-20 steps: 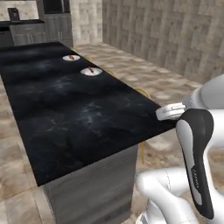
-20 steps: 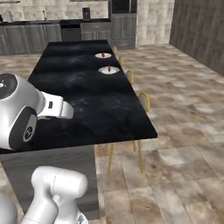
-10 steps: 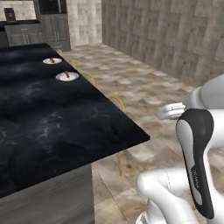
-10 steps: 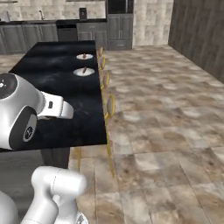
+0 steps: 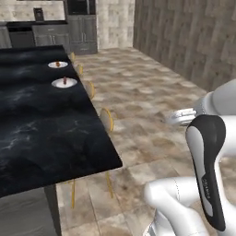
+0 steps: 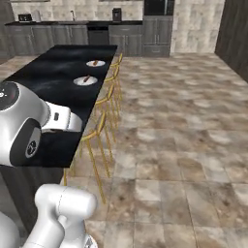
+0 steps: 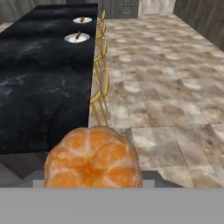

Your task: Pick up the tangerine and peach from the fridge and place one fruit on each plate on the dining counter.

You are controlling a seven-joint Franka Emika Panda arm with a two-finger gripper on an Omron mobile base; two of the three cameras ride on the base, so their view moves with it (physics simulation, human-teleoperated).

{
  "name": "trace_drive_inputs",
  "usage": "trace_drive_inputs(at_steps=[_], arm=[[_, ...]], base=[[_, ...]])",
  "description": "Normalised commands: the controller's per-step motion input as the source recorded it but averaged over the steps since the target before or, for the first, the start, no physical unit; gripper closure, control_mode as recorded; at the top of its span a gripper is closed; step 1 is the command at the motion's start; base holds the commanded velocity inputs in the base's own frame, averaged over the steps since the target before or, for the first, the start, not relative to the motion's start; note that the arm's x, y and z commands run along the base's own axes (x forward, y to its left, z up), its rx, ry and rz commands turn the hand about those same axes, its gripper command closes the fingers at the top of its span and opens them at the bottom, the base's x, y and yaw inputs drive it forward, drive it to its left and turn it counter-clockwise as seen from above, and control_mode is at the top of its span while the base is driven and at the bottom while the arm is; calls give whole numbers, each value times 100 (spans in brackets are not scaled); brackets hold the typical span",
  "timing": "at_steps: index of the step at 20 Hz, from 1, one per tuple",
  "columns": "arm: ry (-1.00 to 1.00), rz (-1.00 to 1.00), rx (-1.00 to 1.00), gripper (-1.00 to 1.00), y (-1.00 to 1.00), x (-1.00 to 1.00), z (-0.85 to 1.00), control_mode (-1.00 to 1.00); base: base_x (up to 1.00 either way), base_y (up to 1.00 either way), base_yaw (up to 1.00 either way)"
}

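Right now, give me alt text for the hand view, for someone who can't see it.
A segmented orange tangerine sits close at the bottom, in the gripper. Beyond it a glossy black dining counter stretches away on the left, carrying two white plates at its far end, with yellow-framed stools along its edge.

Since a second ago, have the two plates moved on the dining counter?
No. The near plate and far plate keep their places by the dining counter's stool-side edge; the whole picture shifted, so the base drove.

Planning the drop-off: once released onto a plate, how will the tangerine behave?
The tangerine looks round and lobed, so it may roll a little. The plates seem shallow and each already carries a sausage piece, so a gentle, low release is probably wise.
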Motion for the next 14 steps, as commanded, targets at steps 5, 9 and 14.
trace_drive_inputs(at_steps=[5,9,14], arm=[[0,0,0,100,0,0,0,100],[0,0,0,100,0,0,0,100],[0,0,0,100,0,0,0,100]], base=[[70,-100,48],[66,-100,51],[62,-99,57]])
